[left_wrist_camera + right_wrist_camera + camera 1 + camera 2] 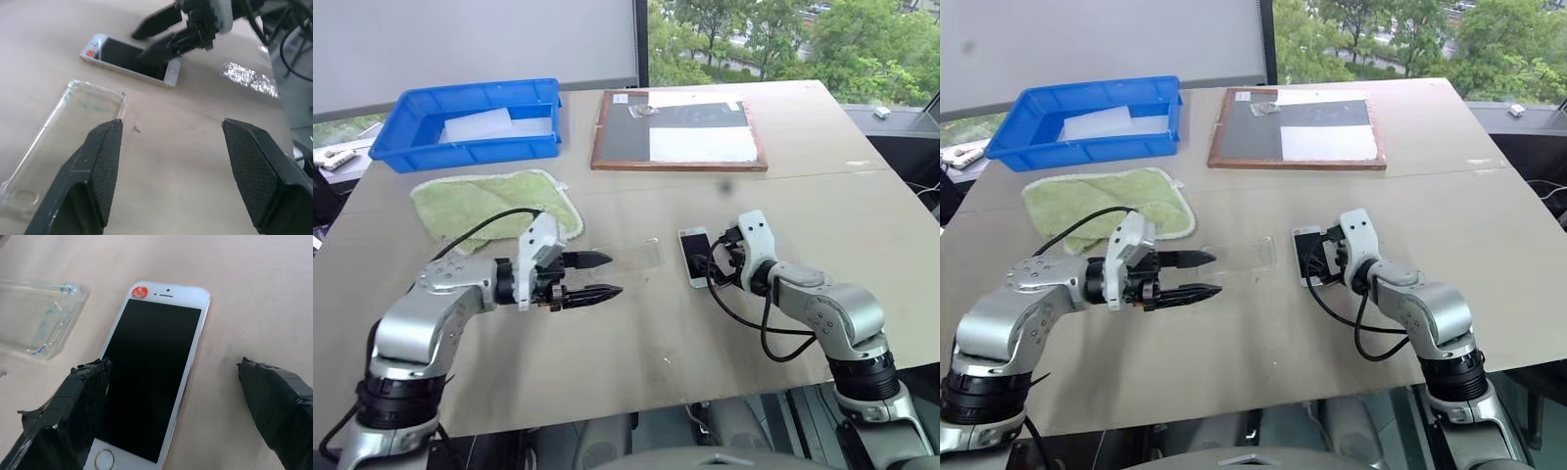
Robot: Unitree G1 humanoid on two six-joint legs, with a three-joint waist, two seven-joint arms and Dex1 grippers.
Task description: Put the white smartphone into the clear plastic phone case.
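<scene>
- The white smartphone [155, 377] lies flat on the counter [636, 352], screen up, with a small red dot at one top corner.
- The clear plastic phone case [628, 257] lies flat and empty on the counter, just beside the phone towards the robot's left, with a small gap of bare counter between the two.
- The right claw [176, 406] is spread wide and sits low over the phone: in the right wrist view one black finger [73, 406] is at the phone's long edge near the home button, the other stands well off the opposite edge over bare counter. Whether the near finger touches the phone cannot be told. Nothing is gripped.
- The left claw [597, 276] points sideways towards the case, its two fingers apart and holding nothing; in the head views its upper fingertip overlaps the case's near end.
- Farther back on the counter lie a green towel [489, 201], a blue bin [411, 122] holding a frosted white sheet [484, 125], and a wood-framed board [677, 129] with black and white panels.
</scene>
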